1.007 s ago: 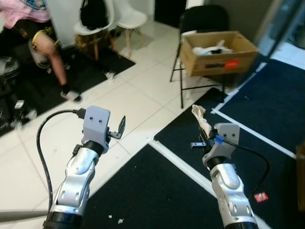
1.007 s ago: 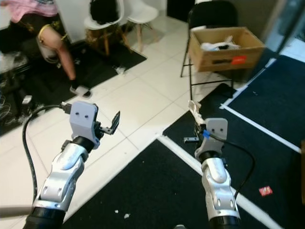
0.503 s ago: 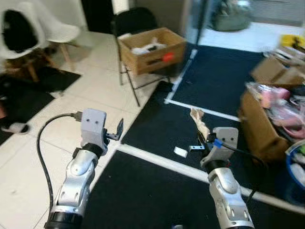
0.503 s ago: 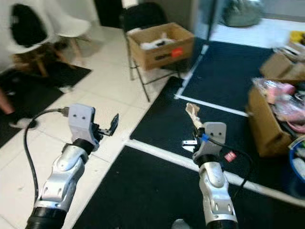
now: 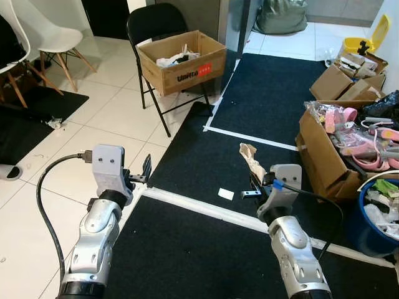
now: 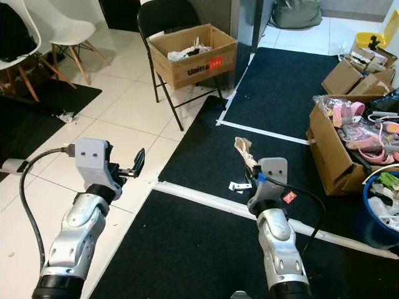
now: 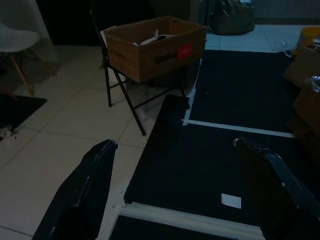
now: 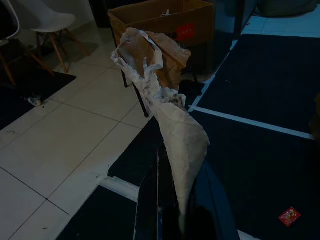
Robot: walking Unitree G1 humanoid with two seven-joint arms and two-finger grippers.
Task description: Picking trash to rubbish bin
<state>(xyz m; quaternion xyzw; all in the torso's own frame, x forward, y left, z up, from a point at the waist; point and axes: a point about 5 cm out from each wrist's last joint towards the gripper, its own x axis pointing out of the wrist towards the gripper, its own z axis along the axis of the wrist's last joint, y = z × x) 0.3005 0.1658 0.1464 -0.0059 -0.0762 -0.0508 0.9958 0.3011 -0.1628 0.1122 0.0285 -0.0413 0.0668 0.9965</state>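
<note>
Above black mat (image 5: 262,118): right gripper (image 5: 254,184) clamps one crumpled paper (image 8: 165,105); left gripper (image 7: 175,165) spread, empty.

crumpled paper trash (image 8: 165,100) | matt cardboard box (image 5: 181,61) | glossy floor tiles (image 5: 118,118) | matt dark carpet (image 5: 274,93)

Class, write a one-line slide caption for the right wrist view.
Right gripper holds crumpled brown paper upright, facing a cardboard box on a chair.

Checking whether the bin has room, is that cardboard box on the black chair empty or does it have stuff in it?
Not empty. The cardboard box on the black chair is open-topped, with white crumpled trash showing above its rim.
</note>
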